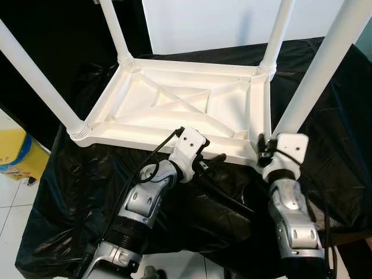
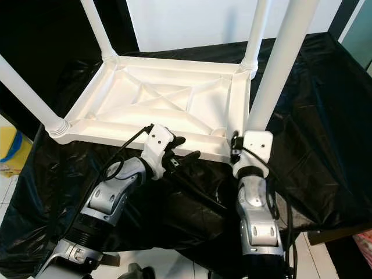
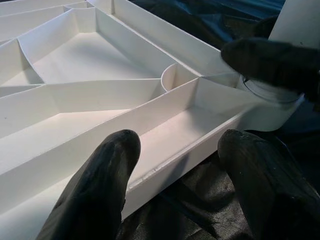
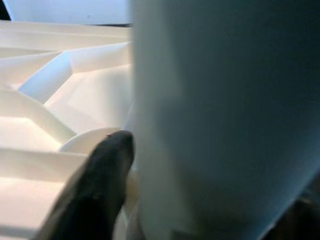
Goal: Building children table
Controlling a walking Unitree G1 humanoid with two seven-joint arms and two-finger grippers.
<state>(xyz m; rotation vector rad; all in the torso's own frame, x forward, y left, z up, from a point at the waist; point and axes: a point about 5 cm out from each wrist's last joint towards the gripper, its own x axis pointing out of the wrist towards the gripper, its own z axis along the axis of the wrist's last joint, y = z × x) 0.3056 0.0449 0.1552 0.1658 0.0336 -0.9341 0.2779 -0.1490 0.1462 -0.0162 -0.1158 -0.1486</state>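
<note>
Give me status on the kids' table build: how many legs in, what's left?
Done: the white tabletop lies upside down on the black cloth, with three legs seated, e.g. far left, far right, near left.
In hand: the right claw grips the fourth leg at its corner socket; the left claw is open at the near rim.
Left: probably finish seating that leg, then flip the table.

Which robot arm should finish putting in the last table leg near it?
Probably the right. The right gripper is already around the near white leg at its socket in the upside-down tabletop. The left gripper sits open at the tabletop's near edge, better placed for steadying it.
</note>
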